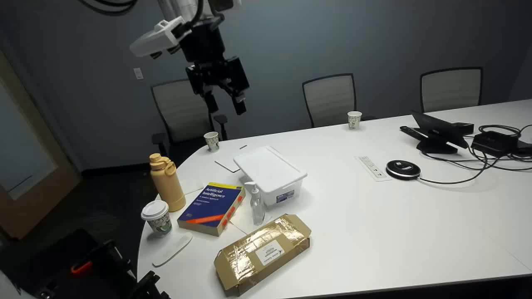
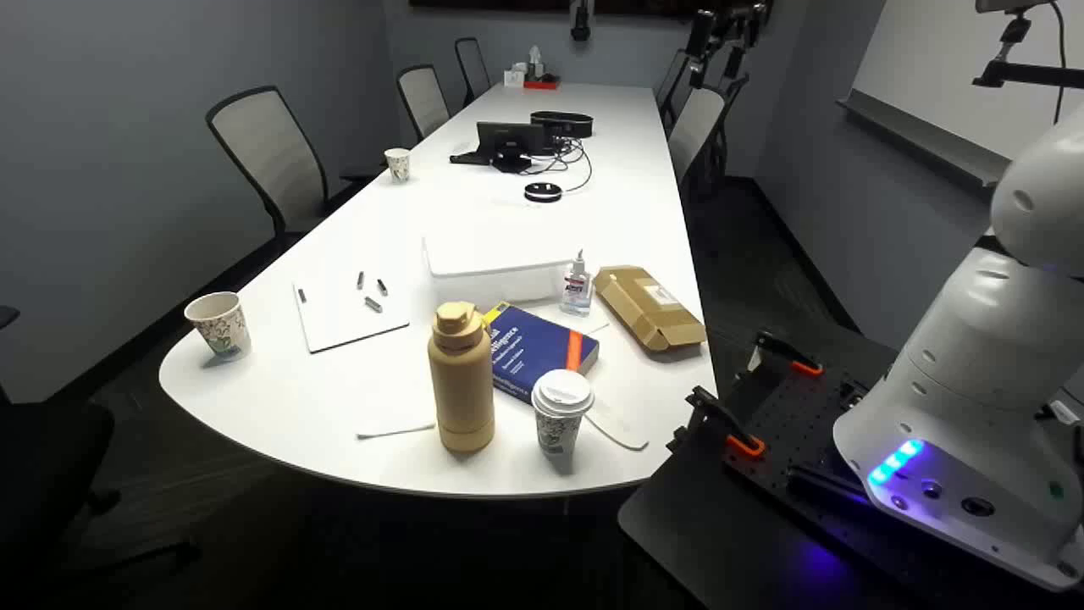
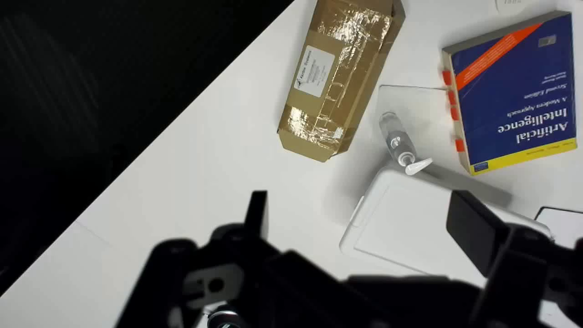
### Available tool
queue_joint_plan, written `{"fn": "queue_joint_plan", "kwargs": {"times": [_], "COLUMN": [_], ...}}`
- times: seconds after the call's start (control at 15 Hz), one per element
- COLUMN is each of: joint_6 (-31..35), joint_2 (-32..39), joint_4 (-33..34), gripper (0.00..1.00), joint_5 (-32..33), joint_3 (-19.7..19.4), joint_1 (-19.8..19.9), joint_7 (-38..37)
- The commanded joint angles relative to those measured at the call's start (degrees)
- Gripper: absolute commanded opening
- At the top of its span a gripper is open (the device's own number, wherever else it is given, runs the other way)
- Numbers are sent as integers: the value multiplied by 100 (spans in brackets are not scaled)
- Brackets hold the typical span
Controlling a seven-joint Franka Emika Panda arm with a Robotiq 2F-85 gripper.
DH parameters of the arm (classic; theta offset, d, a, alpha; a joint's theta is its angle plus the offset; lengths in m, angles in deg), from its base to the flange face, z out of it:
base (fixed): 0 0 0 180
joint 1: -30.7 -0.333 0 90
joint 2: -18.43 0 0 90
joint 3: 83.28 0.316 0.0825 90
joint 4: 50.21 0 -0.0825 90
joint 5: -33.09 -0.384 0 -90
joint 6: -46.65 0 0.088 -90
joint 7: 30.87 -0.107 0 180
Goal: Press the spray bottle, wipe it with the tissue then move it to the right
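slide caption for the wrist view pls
Open gripper above a table with pump bottle, lidded bin, cardboard box and textbook.

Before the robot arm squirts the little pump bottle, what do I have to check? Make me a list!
1. End effector open, holding nothing: ok.
2. Spray bottle standing upright: ok.
3. End effector lined up with the pump top: not ok; in the wrist view, the top sits beyond the fingertips.
4. Room around the bottle: not ok, looks tight; lidded box, book and cardboard box are close.
5. Tissue near the bottle: cannot tell; the pale sheet there may be something else.
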Motion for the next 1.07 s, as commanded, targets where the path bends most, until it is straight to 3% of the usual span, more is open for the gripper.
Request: {"fn": "queue_joint_plan", "kwargs": {"times": [0.0,0.47,1.0], "joint_6": [-13,-13,547], "joint_2": [5,4,1206], "joint_4": [15,20,805], "gripper": [100,100,100], "joint_5": [-17,-17,-620], "joint_3": [33,33,78], "joint_1": [37,37,-217], "joint_7": [14,14,104]}}
